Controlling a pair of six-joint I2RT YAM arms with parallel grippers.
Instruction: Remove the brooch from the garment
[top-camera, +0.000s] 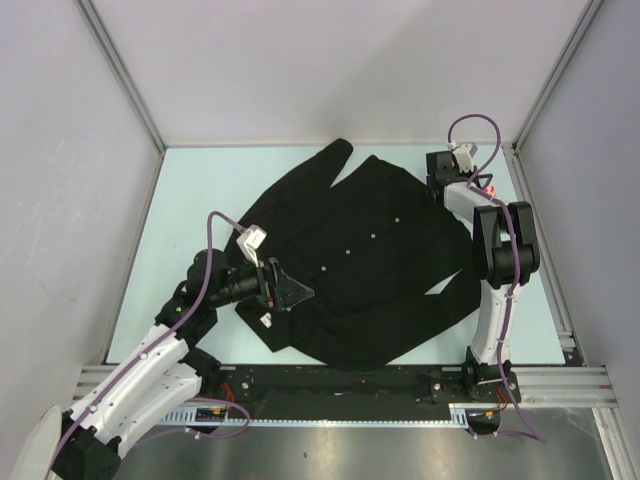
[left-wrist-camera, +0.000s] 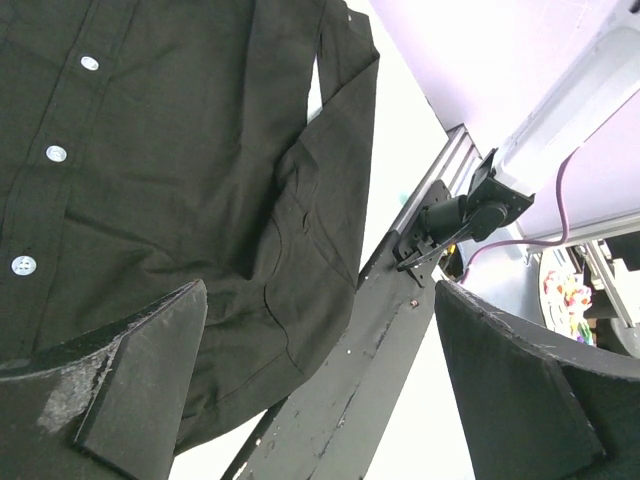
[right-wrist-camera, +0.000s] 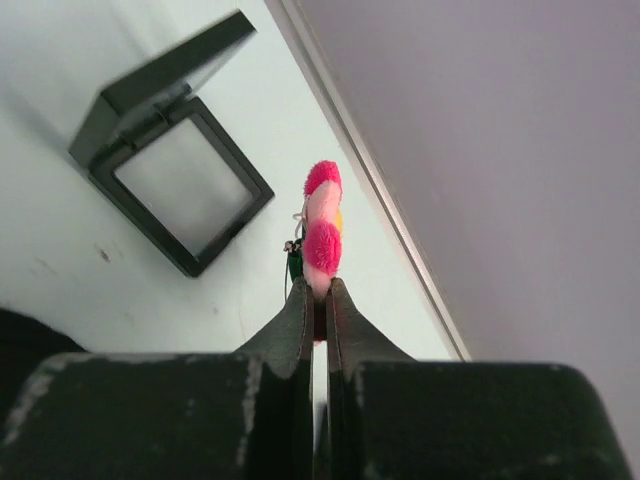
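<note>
The garment (top-camera: 370, 260) is a black button-up shirt, spread flat mid-table; it also fills the left wrist view (left-wrist-camera: 180, 180), with white buttons (left-wrist-camera: 56, 153). The brooch (right-wrist-camera: 322, 235), a pink-red flower with a yellow centre, is off the shirt. My right gripper (right-wrist-camera: 314, 300) is shut on its lower edge and holds it above the pale table near the right wall. In the top view the brooch (top-camera: 490, 188) is a small red spot at the right gripper (top-camera: 486, 187). My left gripper (top-camera: 296, 290) is open and empty over the shirt's lower left, also seen in its own view (left-wrist-camera: 320, 390).
An open black box (right-wrist-camera: 170, 190) lies on the table beyond and left of the brooch. The right wall's base rail (right-wrist-camera: 380, 190) runs close by the right gripper. A white tag (top-camera: 267, 320) shows at the shirt's near-left edge. A black rail (left-wrist-camera: 350, 390) lines the near edge.
</note>
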